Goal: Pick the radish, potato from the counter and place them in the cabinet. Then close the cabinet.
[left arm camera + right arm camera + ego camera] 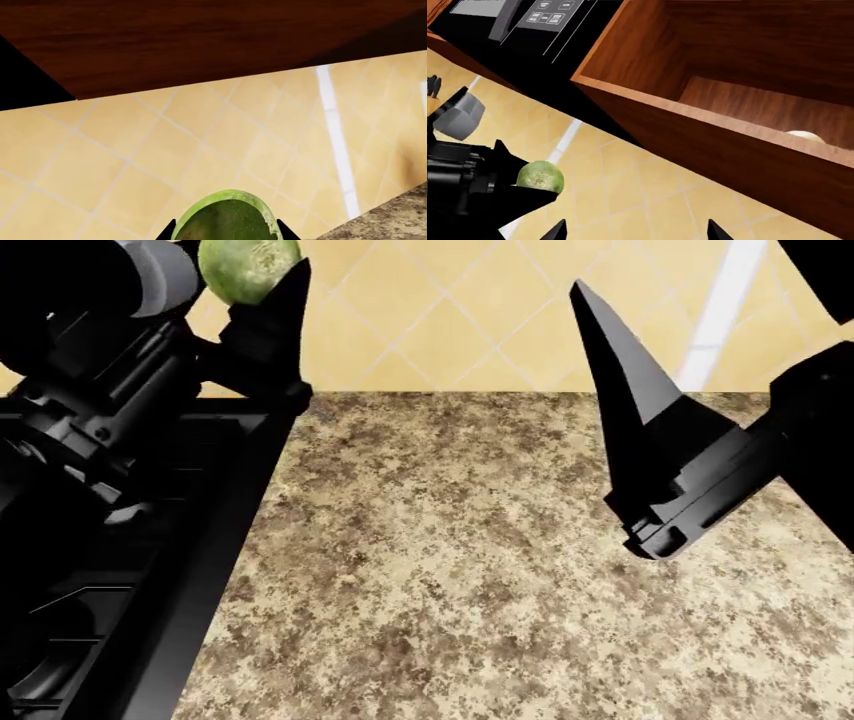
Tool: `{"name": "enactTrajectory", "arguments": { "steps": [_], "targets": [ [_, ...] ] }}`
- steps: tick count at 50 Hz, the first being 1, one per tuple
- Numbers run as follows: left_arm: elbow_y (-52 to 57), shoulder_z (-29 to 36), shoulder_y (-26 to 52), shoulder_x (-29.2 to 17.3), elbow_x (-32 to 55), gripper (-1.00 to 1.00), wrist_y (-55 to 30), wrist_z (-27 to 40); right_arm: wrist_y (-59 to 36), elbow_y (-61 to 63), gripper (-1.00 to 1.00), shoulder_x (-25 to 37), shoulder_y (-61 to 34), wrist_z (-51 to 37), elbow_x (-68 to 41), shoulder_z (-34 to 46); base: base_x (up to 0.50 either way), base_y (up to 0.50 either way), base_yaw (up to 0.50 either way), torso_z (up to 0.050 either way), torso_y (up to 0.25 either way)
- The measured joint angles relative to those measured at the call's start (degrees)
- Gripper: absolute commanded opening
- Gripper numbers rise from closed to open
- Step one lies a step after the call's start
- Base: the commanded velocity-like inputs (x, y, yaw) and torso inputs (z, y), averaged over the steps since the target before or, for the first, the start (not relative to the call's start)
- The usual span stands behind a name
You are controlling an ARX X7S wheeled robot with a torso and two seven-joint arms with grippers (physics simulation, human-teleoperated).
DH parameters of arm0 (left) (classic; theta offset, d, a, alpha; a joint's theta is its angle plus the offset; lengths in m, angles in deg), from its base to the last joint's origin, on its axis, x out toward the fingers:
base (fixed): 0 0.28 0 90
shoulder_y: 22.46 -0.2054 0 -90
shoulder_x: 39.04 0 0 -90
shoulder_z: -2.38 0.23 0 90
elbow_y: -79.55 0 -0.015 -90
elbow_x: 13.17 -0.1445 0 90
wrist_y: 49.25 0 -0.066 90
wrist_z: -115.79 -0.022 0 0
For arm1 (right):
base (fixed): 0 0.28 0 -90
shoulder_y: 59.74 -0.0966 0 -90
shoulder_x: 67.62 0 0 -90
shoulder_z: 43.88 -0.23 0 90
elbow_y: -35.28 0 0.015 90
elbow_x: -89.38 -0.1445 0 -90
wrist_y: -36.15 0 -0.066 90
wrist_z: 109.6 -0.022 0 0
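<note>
- Right wrist view: the left gripper (534, 187) pinches the radish (540, 177) before the tiled wall, below the open cabinet (707, 115) and well short of its front lip.
- Inside, past that lip, the potato (805, 136) shows only as a pale top.
- Right gripper (634, 231) stands wide and empty above the bare counter (507, 570); its fingertips show at the bottom edge.

Left claw (260, 300) clamped, right claw (634, 231) spread.

Speckled granite-look counter (507, 570), glossy wood-grain cabinet (707, 65), mottled matt radish (227, 220), smooth tiled wall (167, 165)
</note>
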Motion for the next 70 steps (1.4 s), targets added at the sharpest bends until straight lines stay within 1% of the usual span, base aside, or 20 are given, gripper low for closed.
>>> {"name": "enactTrajectory", "arguments": {
  "steps": [14,27,35,44,54,70],
  "targets": [
    [4.8,-4.5,5.3,0.9,9.1,-1.00,-3.4,6.2,-1.2,-1.5,1.00,0.5,2.2,-1.9,2.3,0.7,0.00,0.00,0.00,0.000,0.001],
    [7.0,-7.6,11.2,2.4,16.3,-1.00,-4.7,12.8,-1.6,-1.9,1.00,0.5,3.4,-2.6,3.8,1.4,0.00,0.00,0.00,0.001,0.000],
    [6.9,-8.3,16.1,3.6,19.9,-1.00,-5.3,16.7,-1.4,-2.1,1.00,0.4,4.1,-2.6,4.5,1.8,0.00,0.00,0.00,0.000,0.000],
    [5.6,-7.8,22.4,4.8,22.0,-1.00,-5.9,19.7,-1.3,-2.2,1.00,0.0,4.4,-2.4,5.6,2.9,0.00,0.00,0.00,0.000,0.000],
    [3.0,-6.0,28.8,6.3,21.5,-1.00,-6.2,20.7,-1.3,-2.4,1.00,-0.4,4.4,-2.3,6.3,3.7,0.00,0.00,0.00,0.000,0.000],
    [-6.0,0.7,36.6,9.3,11.4,-1.00,-3.4,16.2,-0.7,-2.8,1.00,-1.1,4.7,-2.0,7.3,4.5,0.00,0.00,0.00,0.000,0.001]
  ]
}}
